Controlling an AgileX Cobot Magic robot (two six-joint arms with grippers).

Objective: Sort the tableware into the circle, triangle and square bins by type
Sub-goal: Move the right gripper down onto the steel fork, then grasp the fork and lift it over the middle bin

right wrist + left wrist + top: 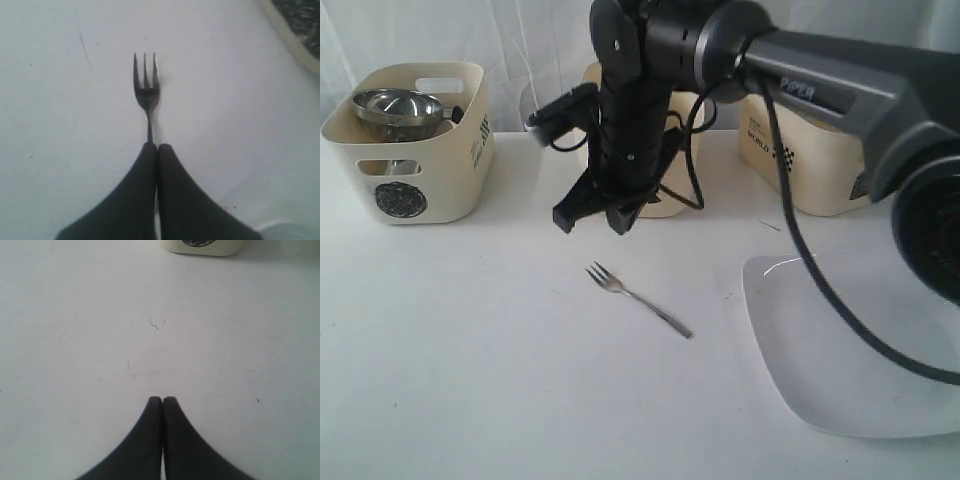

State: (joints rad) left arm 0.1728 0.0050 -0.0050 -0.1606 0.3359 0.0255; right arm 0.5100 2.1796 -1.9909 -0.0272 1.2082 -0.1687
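Note:
A steel fork lies on the white table, tines toward the back left. My right gripper hangs above and behind the fork's tines, apart from it. In the right wrist view the fork lies just past the right gripper, whose jaws are shut on nothing and hide the handle. A large white squarish plate lies at the front right. A steel bowl rests in the circle-marked bin at the back left. My left gripper is shut over bare table and does not show in the exterior view.
A second cream bin stands behind the right arm, mostly hidden, and a third bin stands at the back right. The circle bin's base lies ahead of the left gripper. A bin rim edges the right wrist view.

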